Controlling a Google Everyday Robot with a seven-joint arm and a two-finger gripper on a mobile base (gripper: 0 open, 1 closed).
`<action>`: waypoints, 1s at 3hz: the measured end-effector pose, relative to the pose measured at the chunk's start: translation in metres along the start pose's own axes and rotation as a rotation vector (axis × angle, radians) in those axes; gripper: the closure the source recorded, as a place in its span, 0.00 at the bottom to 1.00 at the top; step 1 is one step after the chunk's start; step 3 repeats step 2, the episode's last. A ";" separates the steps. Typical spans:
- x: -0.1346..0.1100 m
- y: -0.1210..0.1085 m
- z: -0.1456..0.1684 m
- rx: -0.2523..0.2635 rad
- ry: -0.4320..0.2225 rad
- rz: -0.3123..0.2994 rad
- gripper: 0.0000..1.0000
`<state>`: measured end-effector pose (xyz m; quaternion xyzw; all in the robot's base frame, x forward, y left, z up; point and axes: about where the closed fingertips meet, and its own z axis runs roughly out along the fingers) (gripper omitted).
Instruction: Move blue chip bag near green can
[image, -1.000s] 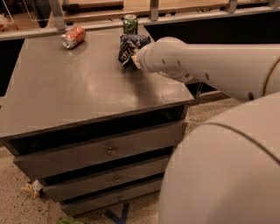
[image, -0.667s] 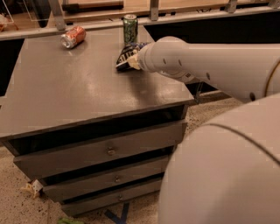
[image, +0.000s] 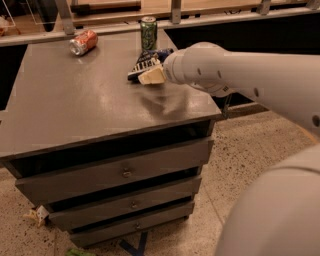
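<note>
Over tabletop (image: 75, 105), arm (image: 240, 70) stretched level, pincer (image: 151, 76) at blue chip bag (image: 146, 60)

The gripper (image: 150, 76) sits low over the tabletop (image: 75, 105), just in front of the blue chip bag (image: 143, 61), hiding the bag's right side. The white arm (image: 245, 75) runs off the right edge. The tabletop's left corner is cropped.

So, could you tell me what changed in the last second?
The blue chip bag came down from a raised tilt to lie on the cabinet in front of the green can. The gripper opened fully at its near edge and let it go. The orange soda can and green can stayed put.
</note>
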<state>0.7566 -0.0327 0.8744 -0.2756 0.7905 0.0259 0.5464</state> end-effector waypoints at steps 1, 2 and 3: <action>0.002 -0.009 -0.067 -0.029 -0.050 0.040 0.00; 0.002 -0.009 -0.067 -0.029 -0.050 0.040 0.00; 0.002 -0.009 -0.067 -0.029 -0.050 0.040 0.00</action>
